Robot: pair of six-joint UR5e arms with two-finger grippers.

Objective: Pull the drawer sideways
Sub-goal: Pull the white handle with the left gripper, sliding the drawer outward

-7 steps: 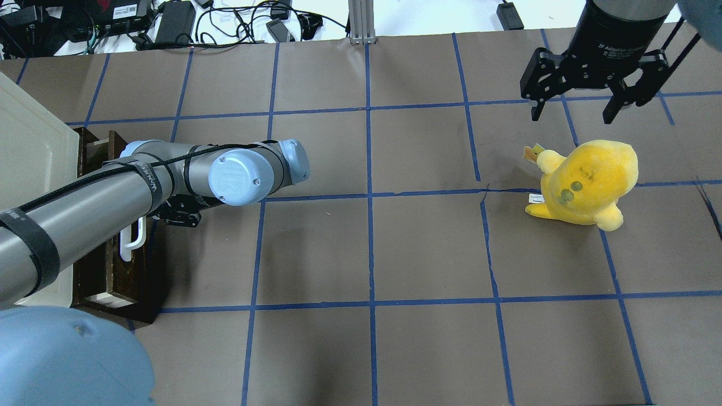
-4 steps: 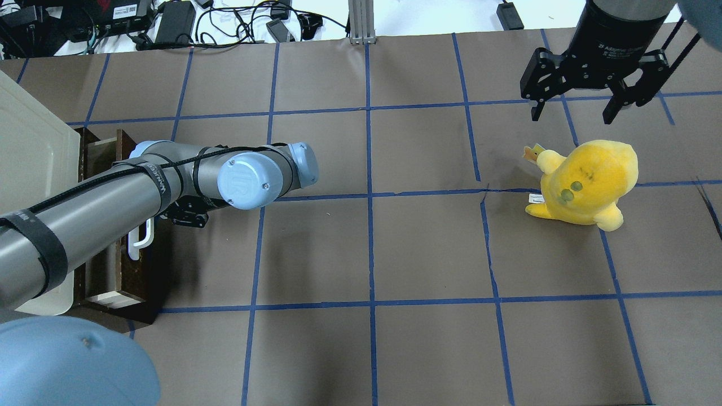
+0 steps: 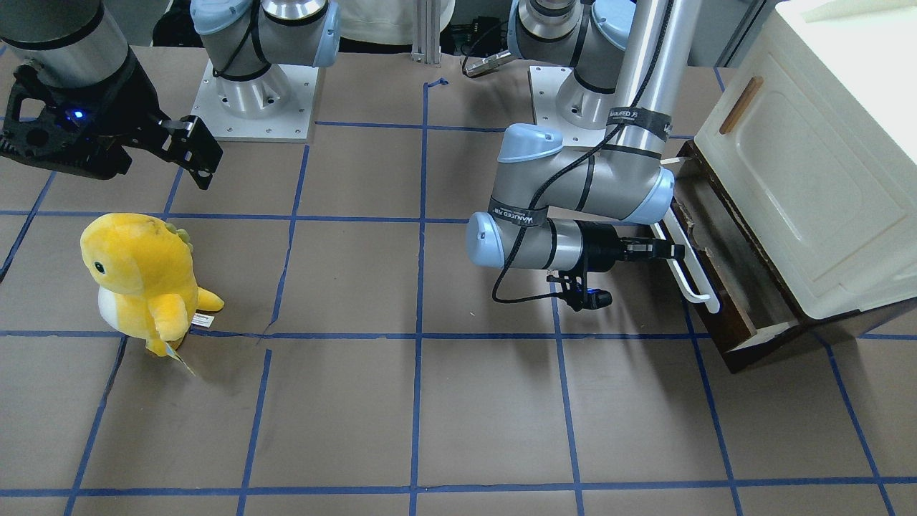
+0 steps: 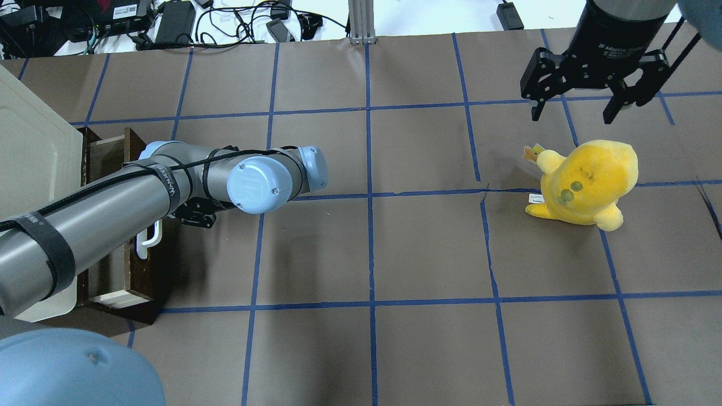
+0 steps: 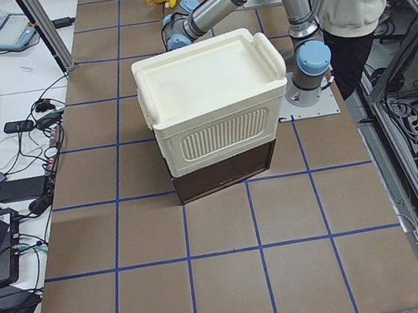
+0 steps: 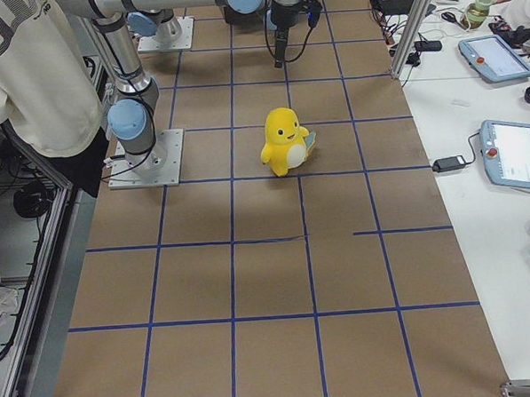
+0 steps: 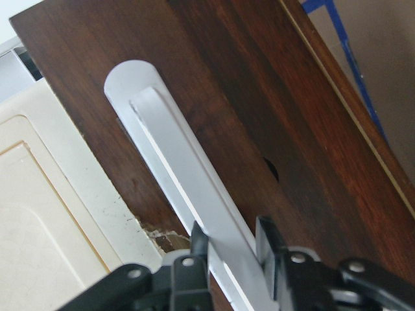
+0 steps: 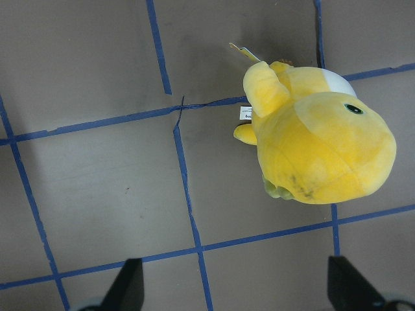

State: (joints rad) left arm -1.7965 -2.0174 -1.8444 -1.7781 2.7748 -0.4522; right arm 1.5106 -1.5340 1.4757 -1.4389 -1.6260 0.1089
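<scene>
Two arms: one left and one right, both over the table (image 3: 487, 416).
Left gripper (image 7: 231, 241): shut tight on the handle (image 7: 175, 155), with one finger on each side of the bar.
Handle: long and white, fixed to the front of the drawer (image 7: 272, 103).
Drawer: at the bottom of the cupboard (image 3: 809, 193), on the robot's left side of the table. It is part way out, so some of its pale inside shows. Its front is dark brown wood, with a small chip at the edge next to the cupboard.
Right gripper (image 4: 572, 115): spread wide and holding nothing. It hangs in the air over the table, near the toy (image 3: 136, 279) but not touching it.
Toy: yellow and soft. It stands on the table, well apart from the drawer.
Cupboard: cream-white, with a little tan wood strip on its door.
</scene>
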